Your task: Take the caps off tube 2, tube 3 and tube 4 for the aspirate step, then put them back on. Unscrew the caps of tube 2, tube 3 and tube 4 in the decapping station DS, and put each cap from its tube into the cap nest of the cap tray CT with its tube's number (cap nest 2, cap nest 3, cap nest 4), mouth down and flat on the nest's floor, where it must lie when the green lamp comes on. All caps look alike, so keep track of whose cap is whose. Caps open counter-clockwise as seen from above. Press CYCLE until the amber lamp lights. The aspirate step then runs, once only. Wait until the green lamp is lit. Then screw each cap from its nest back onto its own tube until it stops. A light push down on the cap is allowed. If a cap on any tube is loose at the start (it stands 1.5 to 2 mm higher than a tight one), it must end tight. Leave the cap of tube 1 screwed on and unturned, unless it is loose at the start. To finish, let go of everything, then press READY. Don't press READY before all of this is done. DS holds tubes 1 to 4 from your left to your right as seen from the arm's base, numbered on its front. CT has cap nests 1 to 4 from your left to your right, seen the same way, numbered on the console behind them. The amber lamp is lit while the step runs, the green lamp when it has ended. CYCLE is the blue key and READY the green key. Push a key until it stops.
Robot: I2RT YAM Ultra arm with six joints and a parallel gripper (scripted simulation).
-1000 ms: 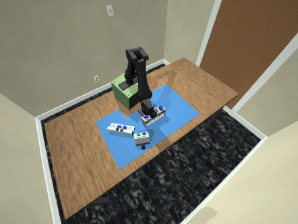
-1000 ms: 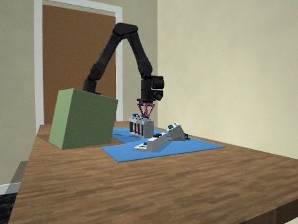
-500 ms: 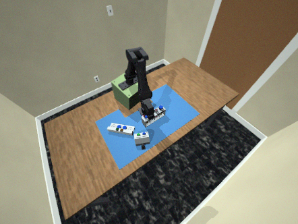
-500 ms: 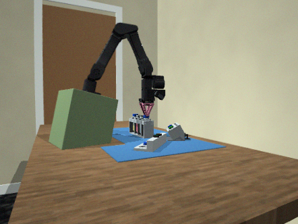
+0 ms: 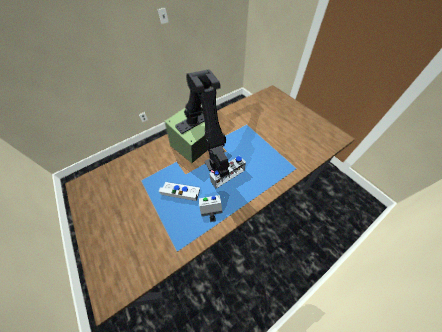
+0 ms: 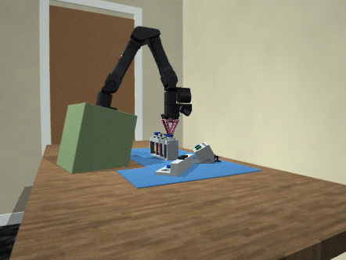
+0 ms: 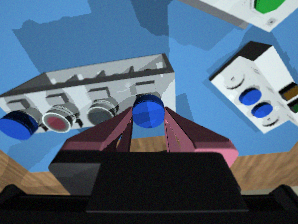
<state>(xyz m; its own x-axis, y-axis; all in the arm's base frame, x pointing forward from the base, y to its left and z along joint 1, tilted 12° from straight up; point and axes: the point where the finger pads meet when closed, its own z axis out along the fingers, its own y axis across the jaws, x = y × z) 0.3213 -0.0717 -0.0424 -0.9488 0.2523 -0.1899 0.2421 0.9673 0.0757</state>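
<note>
The decapping station (image 5: 231,172) (image 6: 169,149) (image 7: 100,75) stands on the blue mat (image 5: 265,165). In the wrist view its far-left tube carries a blue cap (image 7: 15,125). The two middle tubes, a red one (image 7: 57,121) and a grey one (image 7: 102,111), stand open. My gripper (image 7: 148,111) (image 5: 216,172) (image 6: 170,133) points straight down and is shut on the blue cap (image 7: 147,110) at the station's right end, the tube 4 place. The cap tray (image 5: 167,191) (image 6: 176,166) (image 7: 235,75) holds two blue caps (image 7: 248,96) (image 7: 261,109) in neighbouring nests.
The key console (image 5: 209,202) (image 6: 203,150) (image 7: 235,12) with its green key (image 7: 267,5) stands beside the tray on the mat. A green box (image 5: 185,137) (image 6: 95,137) bears the arm's base behind the station. The wooden table ends just beyond the mat.
</note>
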